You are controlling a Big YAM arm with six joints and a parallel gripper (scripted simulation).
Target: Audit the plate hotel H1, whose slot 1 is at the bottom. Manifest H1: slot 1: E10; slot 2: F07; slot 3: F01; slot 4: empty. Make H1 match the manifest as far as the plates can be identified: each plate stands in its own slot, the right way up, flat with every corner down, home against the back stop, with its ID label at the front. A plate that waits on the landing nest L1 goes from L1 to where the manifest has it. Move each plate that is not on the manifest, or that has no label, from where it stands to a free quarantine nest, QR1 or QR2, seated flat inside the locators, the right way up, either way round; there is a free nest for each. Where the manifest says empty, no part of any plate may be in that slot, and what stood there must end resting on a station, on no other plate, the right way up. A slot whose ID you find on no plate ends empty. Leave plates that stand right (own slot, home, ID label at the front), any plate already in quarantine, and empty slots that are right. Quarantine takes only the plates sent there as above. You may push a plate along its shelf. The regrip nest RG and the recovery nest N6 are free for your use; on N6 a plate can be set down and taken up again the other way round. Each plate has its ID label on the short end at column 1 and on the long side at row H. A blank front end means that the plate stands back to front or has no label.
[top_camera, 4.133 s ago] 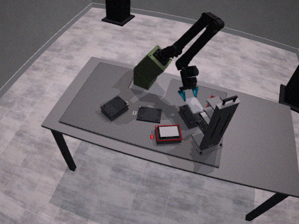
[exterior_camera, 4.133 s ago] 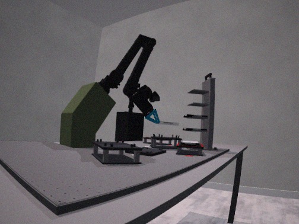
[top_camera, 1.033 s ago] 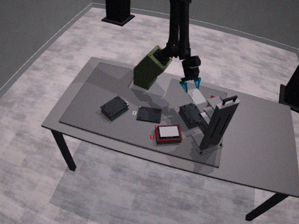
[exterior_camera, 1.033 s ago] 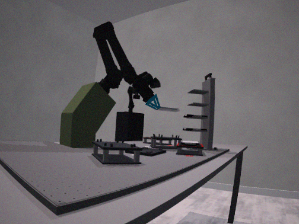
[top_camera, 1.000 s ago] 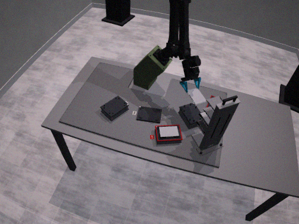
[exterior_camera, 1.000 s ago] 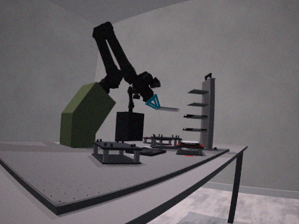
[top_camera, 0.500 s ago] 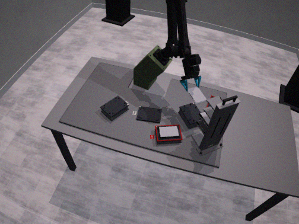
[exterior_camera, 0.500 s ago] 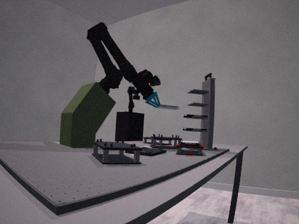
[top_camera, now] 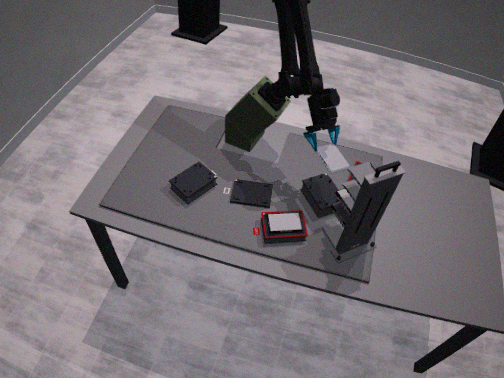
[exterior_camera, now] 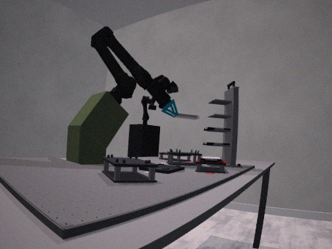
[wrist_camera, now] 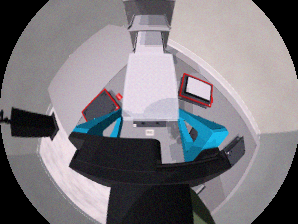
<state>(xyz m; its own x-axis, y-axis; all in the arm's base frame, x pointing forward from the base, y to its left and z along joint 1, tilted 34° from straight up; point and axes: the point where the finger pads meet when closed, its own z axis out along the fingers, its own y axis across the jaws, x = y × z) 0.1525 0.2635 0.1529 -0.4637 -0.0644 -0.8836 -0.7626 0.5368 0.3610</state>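
Observation:
My gripper (top_camera: 322, 137) is shut on the short end of a light grey plate (top_camera: 333, 157) and holds it level, high above the table. In the side view the plate (exterior_camera: 188, 116) sticks out from the blue fingers (exterior_camera: 170, 110) toward the plate hotel H1 (exterior_camera: 230, 125), roughly at the height of its second shelf from the top, and apart from it. The two upper shelves look bare. The two lower shelves show dark edges; I cannot read any labels.
A red-rimmed quarantine nest (top_camera: 283, 223) holds a white-topped plate. A second red nest (wrist_camera: 100, 104) looks bare. A raised dark nest (top_camera: 321, 192) stands before the hotel, a flat one (top_camera: 251, 193) and a raised one (top_camera: 192, 181) to the left. The green base block (top_camera: 250, 117) stands behind.

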